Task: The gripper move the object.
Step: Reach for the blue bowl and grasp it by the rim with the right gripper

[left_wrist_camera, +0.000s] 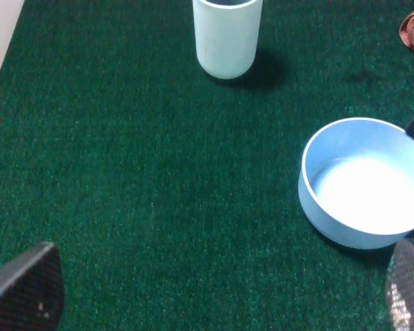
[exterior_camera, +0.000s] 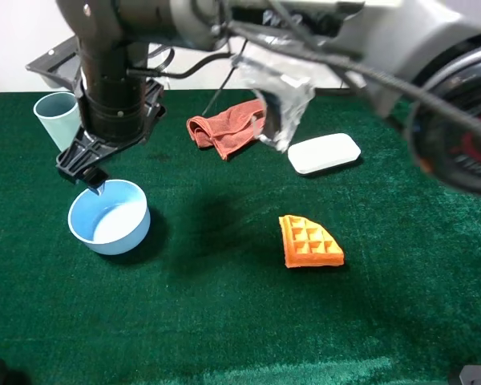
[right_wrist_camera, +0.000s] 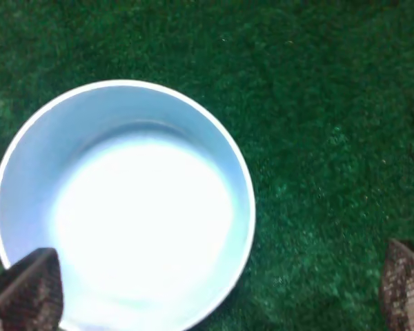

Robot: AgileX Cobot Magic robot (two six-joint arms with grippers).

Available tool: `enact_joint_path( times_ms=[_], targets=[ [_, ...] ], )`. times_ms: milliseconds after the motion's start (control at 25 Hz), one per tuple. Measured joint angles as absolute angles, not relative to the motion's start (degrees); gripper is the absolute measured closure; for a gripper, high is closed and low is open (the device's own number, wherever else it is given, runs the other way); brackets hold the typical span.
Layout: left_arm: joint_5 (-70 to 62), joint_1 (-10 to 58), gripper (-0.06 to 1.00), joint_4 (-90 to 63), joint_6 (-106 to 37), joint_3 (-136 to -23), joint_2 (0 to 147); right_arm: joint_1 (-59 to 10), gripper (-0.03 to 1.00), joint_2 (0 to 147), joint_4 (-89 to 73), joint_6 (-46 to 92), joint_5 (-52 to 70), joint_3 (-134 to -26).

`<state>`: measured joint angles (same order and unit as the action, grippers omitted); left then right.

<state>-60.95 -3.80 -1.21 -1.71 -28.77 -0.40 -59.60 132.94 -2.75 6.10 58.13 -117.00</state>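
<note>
**Right hand spread wide over the blue bowl**

The light-blue bowl stands upright on the green worktop close to its left edge, about midway between the far and near edges. The right hand has its arm stretched across from the right side and hangs over the bowl's far rim. Its fingers are spread wide and hold nothing: the right wrist view shows one fingertip over the bowl's rim and the other out over bare green beside it. I cannot tell whether a fingertip touches the rim.

The left hand is also wide and empty, looking at the bowl from a distance.

A pale blue-green cup stands in the far left corner. A reddish-brown cloth lies by the far edge, a white case to its right, and an orange waffle piece near the middle.
</note>
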Motion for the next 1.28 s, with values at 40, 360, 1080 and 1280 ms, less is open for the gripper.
enact_joint_path(
  times_ms=[40, 360, 1080, 1280],
  targets=[
    [-61.0, -3.8, 0.02, -1.2, -1.7, -28.8, -0.4, -59.7, 0.27, 133.6, -2.8, 6.1, 58.1, -117.5],
    [-61.0, -3.8, 0.02, -1.2, -1.7, -28.8, -0.4, -59.6, 0.27, 138.6, -0.8, 6.1, 56.9, -119.2],
    [-61.0, -3.8, 0.02, -1.2, -1.7, -28.8, -0.4, -59.6, 0.27, 143.8, -0.3, 7.3, 55.0, -119.4],
    [-61.0, -3.8, 0.02, -1.2, -1.7, -28.8, -0.4, -59.6, 0.27, 143.8, -0.4, 7.4, 54.7, -119.4]
  ],
)
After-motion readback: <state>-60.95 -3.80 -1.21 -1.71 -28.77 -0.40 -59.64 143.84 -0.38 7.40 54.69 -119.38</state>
